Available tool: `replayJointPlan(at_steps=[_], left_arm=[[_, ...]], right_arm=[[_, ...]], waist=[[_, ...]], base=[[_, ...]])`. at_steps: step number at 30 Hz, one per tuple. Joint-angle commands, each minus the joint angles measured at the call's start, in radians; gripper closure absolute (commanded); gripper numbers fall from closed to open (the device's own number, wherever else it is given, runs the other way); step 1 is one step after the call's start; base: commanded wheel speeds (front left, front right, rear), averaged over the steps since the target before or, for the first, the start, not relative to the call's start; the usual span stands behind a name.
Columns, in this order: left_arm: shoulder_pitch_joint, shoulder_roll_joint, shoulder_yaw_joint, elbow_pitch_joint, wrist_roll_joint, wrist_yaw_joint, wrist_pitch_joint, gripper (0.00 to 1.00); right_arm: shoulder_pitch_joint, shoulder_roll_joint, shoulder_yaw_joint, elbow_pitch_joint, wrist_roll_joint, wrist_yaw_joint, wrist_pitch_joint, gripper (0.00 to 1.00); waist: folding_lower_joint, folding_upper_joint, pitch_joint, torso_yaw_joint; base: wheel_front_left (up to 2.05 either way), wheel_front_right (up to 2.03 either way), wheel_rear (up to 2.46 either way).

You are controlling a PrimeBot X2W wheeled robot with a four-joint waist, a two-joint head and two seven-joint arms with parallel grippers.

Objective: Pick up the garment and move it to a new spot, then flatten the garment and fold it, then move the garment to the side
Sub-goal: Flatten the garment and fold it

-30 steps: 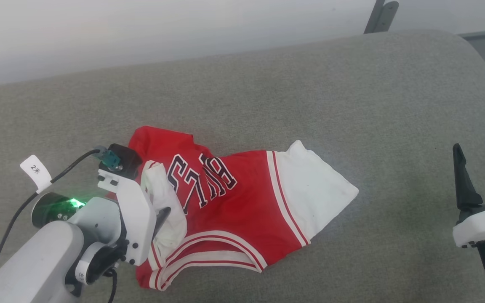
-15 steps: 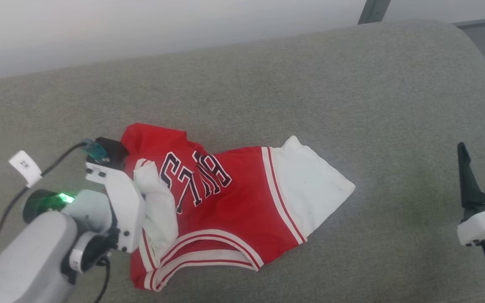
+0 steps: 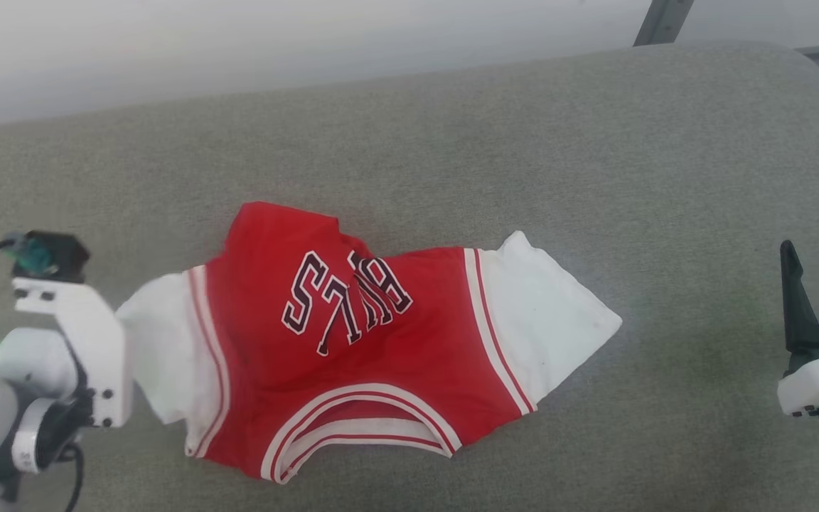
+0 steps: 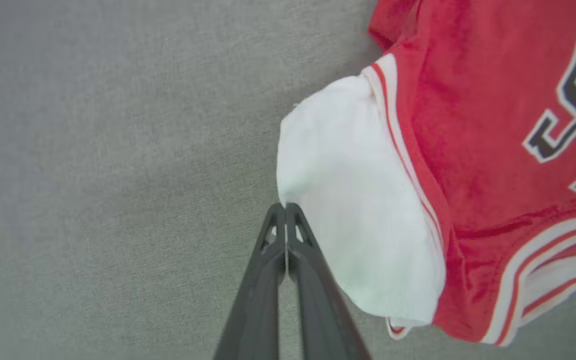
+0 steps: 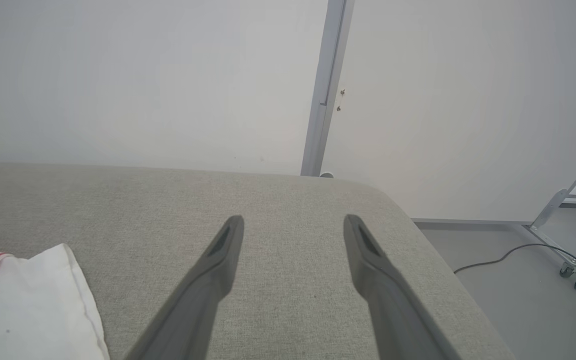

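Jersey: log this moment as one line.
jersey: spread on grey cushion | left end effector: shut on sleeve | right end effector: open

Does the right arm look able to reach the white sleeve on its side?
Probably yes. The right pincer is open, and only bare grey cushion lies between it and that sleeve of the garment.

Creased, upside-down "BULLS" lettering on the garment (image 3: 360,359)

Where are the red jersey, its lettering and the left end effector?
red jersey (image 3: 352,370), head view, red chest fabric.
lettering (image 3: 344,307), head view, middle letter.
left end effector (image 4: 286,206), left wrist view, between its fingertips.
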Motion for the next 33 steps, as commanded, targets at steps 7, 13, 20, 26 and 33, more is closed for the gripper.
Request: replayJointPlan(at_steps=[7,13,20,26,33], left_arm=[[0.049,-0.002,0.019,0.112,-0.014,0.014,-0.042,1.00],[0.006,-0.063,0.006,0.265,-0.015,-0.026,-0.111,1.00],[-0.038,-0.107,0.007,0.352,-0.032,-0.064,-0.140,0.00],[-0.057,-0.097,0.012,0.344,-0.049,-0.074,-0.113,0.00],[-0.074,-0.100,0.003,0.310,-0.071,-0.057,-0.050,0.00]], right_arm=[[-0.013,-0.010,0.014,-0.011,0.008,0.000,0.005,0.00],[-0.024,-0.025,0.019,-0.009,0.016,0.000,0.006,0.00],[-0.022,-0.032,0.017,-0.009,0.015,0.000,0.011,0.00],[-0.015,-0.030,0.013,-0.016,0.009,0.000,0.015,0.00],[-0.013,-0.029,0.014,-0.025,0.007,0.000,0.021,0.00]], waist=[[0.0000,0.0000,0.019,-0.002],[0.0000,0.0000,0.033,-0.008],[0.0000,0.0000,0.026,-0.005],[0.0000,0.0000,0.016,0.003],[0.0000,0.0000,0.017,0.006]], base=[[0.00,0.00,0.00],[0.00,0.00,0.00],[0.00,0.00,0.00],[0.00,0.00,0.00],[0.00,0.00,0.00]])
